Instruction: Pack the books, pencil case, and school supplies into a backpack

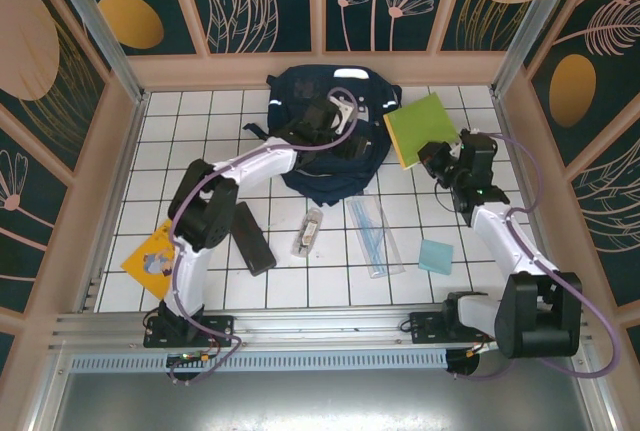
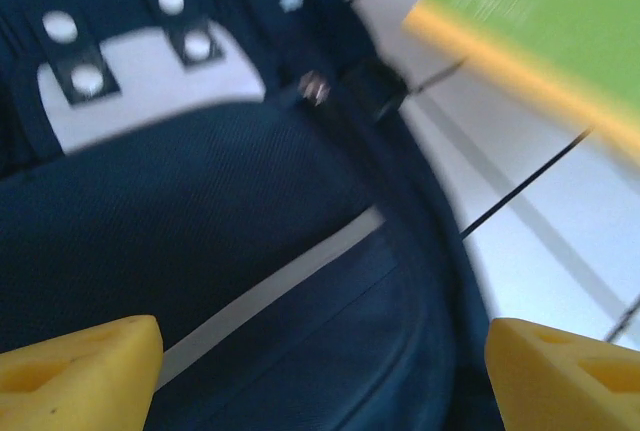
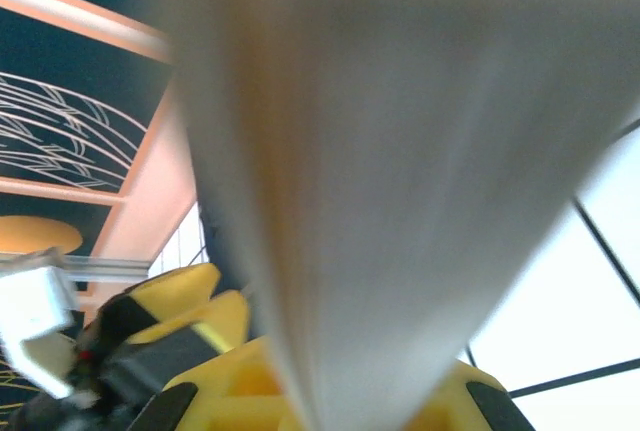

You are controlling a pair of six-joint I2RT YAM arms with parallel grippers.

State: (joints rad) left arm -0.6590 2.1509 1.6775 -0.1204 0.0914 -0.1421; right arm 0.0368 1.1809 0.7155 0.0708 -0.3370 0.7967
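**Right gripper point(image 1: 436, 156) pinches yellow-green book point(image 1: 420, 123)**

The right arm bends forward, jaws clamped on the thin, flat book's edge, just right of the navy fabric backpack point(image 1: 325, 183). The left arm stretches over it, left gripper point(image 2: 320, 381) spread wide.

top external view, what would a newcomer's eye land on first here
The navy backpack lies at the far middle of the table, the open left gripper over it. Just right of it, the right gripper is shut on the near side of the bright yellow-green book. The black pencil case, ruler set and yellow-orange book lie nearer the arms.
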